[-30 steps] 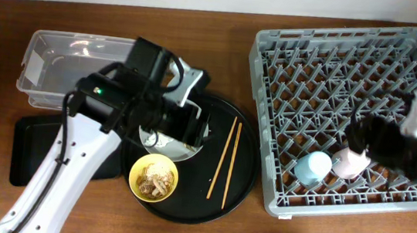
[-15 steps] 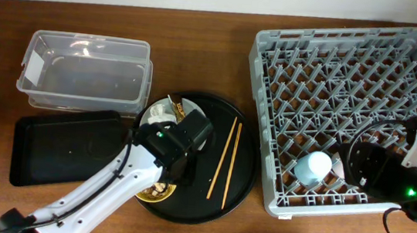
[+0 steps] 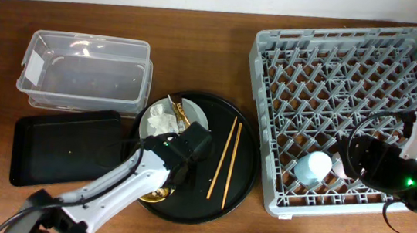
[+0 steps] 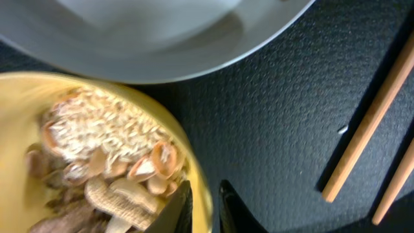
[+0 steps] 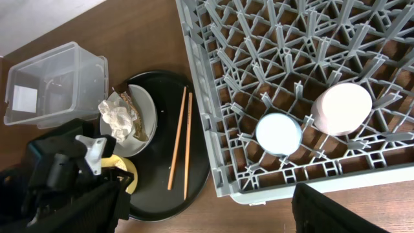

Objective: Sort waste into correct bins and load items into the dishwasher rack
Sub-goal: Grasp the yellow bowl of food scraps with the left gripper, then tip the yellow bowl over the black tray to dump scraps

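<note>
My left gripper [image 4: 206, 208] is shut on the right rim of the yellow bowl [image 4: 197, 186], one finger inside and one outside. The bowl holds beige-brown food scraps [image 4: 97, 136]. Just behind it sits the pale grey plate [image 3: 195, 115], with crumpled tissue [image 3: 162, 117] and a gold-brown wrapper [image 3: 182, 112] on it. The wooden chopsticks [image 3: 225, 161] lie to the right on the round black tray [image 3: 242, 184]. My right gripper [image 5: 207, 213] hangs open over the near right part of the dishwasher rack [image 3: 338, 60]. A light-blue cup [image 5: 279, 134] and a pink cup [image 5: 341, 109] stand upside down in it.
The clear tub [image 3: 84, 39] stands at the back left. In front of it lies the flat black tray [image 3: 57, 155]. My left arm crosses from the table's front edge over that tray's right corner. The rack fills the right half of the table.
My left arm has come forward off the plate and down onto the bowl, and its jaws have closed on the rim. My right arm has drawn back toward the rack's near right corner.
</note>
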Available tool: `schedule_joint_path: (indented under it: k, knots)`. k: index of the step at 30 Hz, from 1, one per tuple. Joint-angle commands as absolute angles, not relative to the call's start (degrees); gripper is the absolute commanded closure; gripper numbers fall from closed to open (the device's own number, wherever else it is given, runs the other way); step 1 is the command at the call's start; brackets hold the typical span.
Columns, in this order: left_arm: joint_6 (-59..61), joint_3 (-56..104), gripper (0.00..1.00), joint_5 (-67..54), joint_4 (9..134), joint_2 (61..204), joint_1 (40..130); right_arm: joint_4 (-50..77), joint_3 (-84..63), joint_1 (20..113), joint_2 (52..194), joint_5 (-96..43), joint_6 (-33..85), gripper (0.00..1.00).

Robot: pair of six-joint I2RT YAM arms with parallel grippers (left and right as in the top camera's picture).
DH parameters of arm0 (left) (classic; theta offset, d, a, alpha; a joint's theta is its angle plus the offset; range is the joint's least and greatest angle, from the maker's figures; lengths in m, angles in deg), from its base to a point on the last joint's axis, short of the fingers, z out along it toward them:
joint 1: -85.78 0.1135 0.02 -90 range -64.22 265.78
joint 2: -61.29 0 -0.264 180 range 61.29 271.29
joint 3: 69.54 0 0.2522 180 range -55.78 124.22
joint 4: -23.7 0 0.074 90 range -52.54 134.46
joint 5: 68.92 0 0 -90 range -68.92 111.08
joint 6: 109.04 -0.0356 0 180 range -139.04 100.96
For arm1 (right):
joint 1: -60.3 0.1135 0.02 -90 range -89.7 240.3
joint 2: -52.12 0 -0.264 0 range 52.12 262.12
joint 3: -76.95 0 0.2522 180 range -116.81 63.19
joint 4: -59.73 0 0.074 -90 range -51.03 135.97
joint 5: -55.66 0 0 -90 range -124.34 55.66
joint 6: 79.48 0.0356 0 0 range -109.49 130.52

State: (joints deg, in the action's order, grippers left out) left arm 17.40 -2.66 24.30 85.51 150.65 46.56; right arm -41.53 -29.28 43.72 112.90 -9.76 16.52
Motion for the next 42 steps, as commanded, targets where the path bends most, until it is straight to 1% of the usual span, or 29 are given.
schedule_joint_path:
  k: [1,4,9,13,16,21,26,30,33,35,38,42]
  knots:
    - [17.36,-3.05,0.89,23.91,84.97,152.62,46.16,-41.71,-29.24,43.46,112.98,-9.46,16.3,0.15]
    - [17.36,-3.05,0.99,24.39,84.86,153.43,46.12,-41.71,-29.24,43.46,112.98,-9.46,16.3,0.15]
    - [17.34,-3.25,0.99,26.8,84.53,154.24,45.92,-41.71,-29.24,43.46,112.98,-9.46,16.3,0.15]
    - [17.34,-3.16,1.0,26.66,84.57,154.39,43.78,-41.73,-29.24,43.46,112.98,-9.46,16.3,0.15]
    - [17.32,0.75,0.99,25.86,89.99,153.1,42.8,-41.73,-29.24,43.46,112.98,-9.46,16.3,0.15]
    - [9.97,8.9,1.0,25.81,96.07,147.13,43.74,-41.71,-29.24,43.46,112.98,-9.48,16.3,0.15]
    - [3.24,15.92,1.0,24.61,102.23,143.81,48.96,-41.71,-29.24,43.46,112.98,-9.48,16.3,0.15]
    - [-4.32,17.4,1.0,15.87,102.58,142.43,58.86,-41.71,-29.24,43.46,112.98,-9.48,16.3,0.15]
    - [-13.31,17.4,1.0,1.0,101.97,142.37,73.35,-41.73,-29.24,43.46,112.98,-9.48,16.3,0.15]
    - [-17.07,17.38,1.0,-4.9,101.95,142.39,79.78,-41.71,-29.24,43.46,112.98,-9.48,16.3,0.15]
    - [-25.76,17.34,1.0,-18.58,101.88,144.29,93.77,-41.71,-29.24,43.46,112.98,-9.48,16.3,0.15]
    - [-35.29,17.01,1.0,-34.78,103.39,149.6,105.57,-41.71,-29.24,43.46,112.98,-9.48,16.3,0.15]
